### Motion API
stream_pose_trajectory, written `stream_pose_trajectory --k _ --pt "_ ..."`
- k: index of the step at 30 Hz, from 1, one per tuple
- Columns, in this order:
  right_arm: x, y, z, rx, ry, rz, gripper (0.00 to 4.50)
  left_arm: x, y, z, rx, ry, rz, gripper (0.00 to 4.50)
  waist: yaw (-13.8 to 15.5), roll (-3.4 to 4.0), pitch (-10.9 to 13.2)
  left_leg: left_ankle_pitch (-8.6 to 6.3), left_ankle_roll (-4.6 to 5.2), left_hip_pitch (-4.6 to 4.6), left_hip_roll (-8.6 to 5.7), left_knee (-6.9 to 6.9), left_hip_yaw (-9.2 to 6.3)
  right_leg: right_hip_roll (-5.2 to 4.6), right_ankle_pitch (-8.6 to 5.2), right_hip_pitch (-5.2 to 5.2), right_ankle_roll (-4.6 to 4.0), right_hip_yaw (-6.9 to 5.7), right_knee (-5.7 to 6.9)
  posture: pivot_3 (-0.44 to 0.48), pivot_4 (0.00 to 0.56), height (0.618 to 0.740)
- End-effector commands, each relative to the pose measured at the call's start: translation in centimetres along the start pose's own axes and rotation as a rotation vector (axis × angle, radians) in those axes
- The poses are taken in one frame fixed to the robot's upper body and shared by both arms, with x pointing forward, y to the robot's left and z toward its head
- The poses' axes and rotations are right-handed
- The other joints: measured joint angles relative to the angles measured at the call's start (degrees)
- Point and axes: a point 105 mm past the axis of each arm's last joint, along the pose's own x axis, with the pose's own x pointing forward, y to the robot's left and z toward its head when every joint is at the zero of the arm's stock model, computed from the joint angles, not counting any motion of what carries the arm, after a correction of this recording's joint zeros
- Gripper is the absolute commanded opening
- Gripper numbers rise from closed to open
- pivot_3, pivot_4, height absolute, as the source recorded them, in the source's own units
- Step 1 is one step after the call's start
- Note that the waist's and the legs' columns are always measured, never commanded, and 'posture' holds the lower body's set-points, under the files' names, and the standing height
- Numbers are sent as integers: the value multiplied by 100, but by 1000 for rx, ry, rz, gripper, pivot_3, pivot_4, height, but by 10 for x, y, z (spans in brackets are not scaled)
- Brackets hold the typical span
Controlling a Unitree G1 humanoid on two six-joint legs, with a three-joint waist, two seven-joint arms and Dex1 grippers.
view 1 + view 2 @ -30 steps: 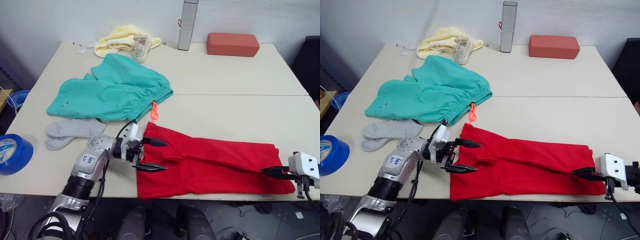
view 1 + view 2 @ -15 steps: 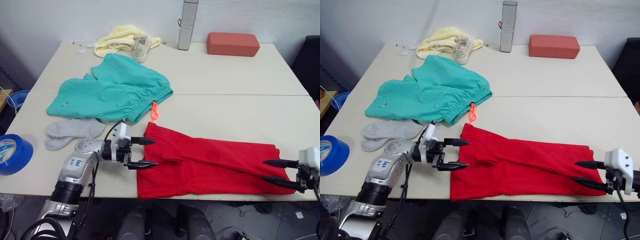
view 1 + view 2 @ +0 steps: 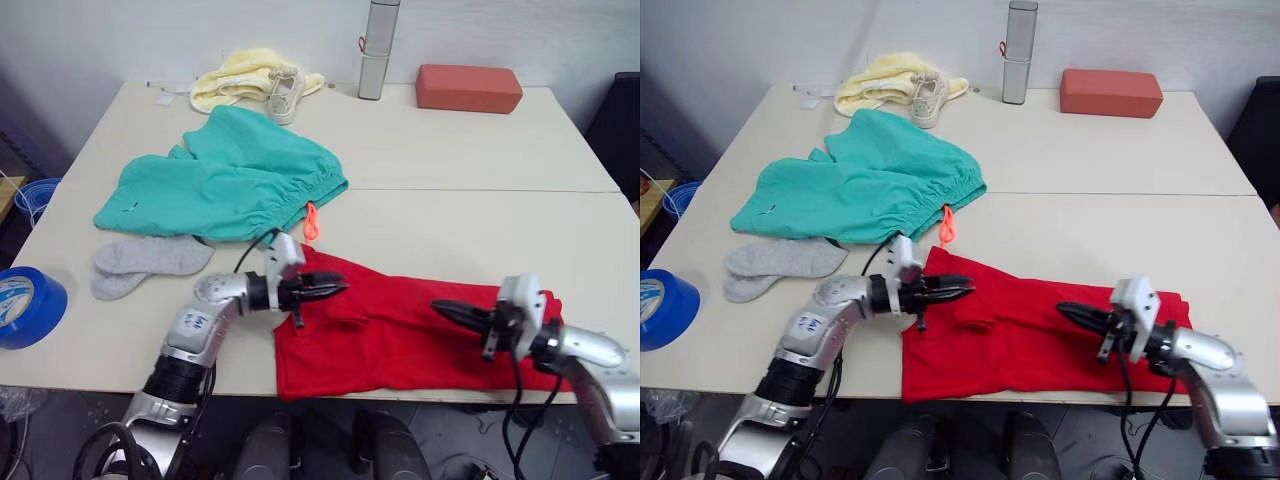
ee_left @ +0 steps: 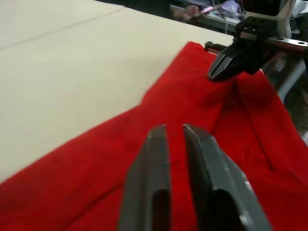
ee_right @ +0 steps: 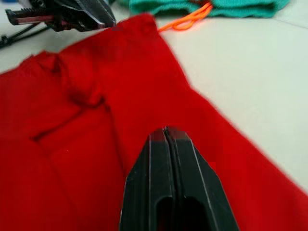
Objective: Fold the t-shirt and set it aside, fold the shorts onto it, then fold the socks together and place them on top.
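The red t-shirt (image 3: 400, 335) lies flat and partly folded along the table's front edge. My left gripper (image 3: 338, 287) is nearly shut, its tips low over the shirt's left part, with no cloth seen between them. My right gripper (image 3: 440, 306) is shut, pointing left over the shirt's middle; in the right wrist view its fingers (image 5: 185, 159) are pressed together above the red cloth. The teal shorts (image 3: 220, 180) with the orange drawstring (image 3: 310, 222) are spread behind the shirt on the left. The grey socks (image 3: 140, 262) lie side by side left of my left arm.
At the table's back are a pale yellow cloth (image 3: 235, 80), an off-white shoe (image 3: 283, 95), a tall grey cylinder (image 3: 375, 50) and a red-brown block (image 3: 468, 88). A blue tape roll (image 3: 25, 305) sits at the table's left front corner.
Both grippers moved inward over the shirt. The left one went from wide open to nearly shut. The right one opened at the shirt's right edge, then shut and swung left to its middle.
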Motion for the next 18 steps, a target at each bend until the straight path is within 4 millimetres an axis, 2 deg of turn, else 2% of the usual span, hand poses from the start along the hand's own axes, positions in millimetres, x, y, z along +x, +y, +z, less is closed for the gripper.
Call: stream_pose_trajectory --k 1,4,9,13,18 --pt "0 7 -8 -90 21 -1 0 7 -13 -10 38 53 4 225 -2 0 0 0 0 2 2 -1 2 2 0 0 0 2 0 0 150 740" --pt "-7 1 -18 -103 41 -47 0 3 -9 -23 33 114 63 225 -4 0 0 -2 -1 3 5 -1 3 4 0 0 0 10 0 0 150 740" --pt "-31 -16 -25 -111 71 -133 0 -15 0 -37 67 188 113 225 -6 1 -1 -21 -28 11 9 -2 1 1 -2 2 -6 15 3 0 150 740" --pt "-48 -28 -27 -99 71 -201 0 -27 8 -38 87 193 138 225 -20 3 -2 -20 -28 14 11 -4 1 1 -4 3 -8 15 3 0 150 740" --pt "-70 -41 -29 -76 74 -268 0 -36 12 -29 126 138 118 225 -18 3 -2 -20 -28 13 12 -4 1 0 -4 3 -9 14 4 0 150 740"
